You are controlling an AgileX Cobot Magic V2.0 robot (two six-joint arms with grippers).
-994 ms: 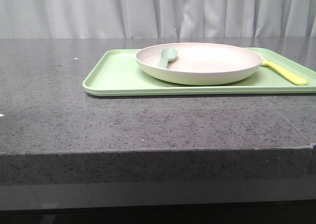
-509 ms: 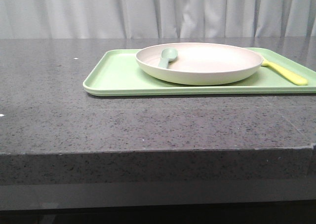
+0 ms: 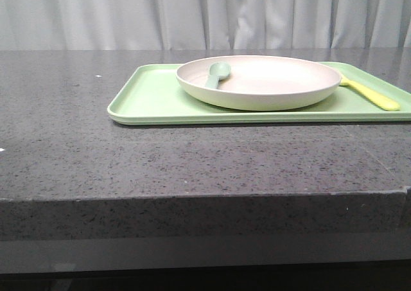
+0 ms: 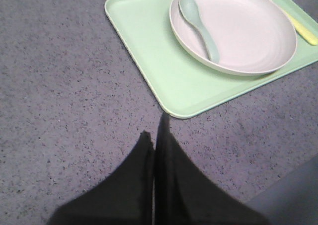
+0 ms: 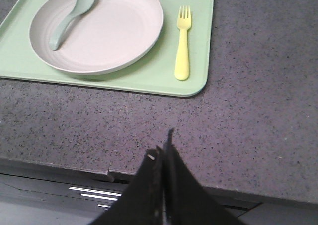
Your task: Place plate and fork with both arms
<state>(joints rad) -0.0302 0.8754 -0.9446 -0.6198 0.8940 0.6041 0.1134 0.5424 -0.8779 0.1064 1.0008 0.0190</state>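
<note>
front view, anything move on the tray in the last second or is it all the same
Nothing visibly changed. The round off-white plate sits on the light-green rectangular tray as before, the pale green spoon lies in the plate, and the yellow plastic fork lies on the tray beside the plate. Neither claw shows in the front view.

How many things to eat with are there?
2. The yellow fork lies on the green tray beside the plate; the green spoon lies in the plate.
</note>
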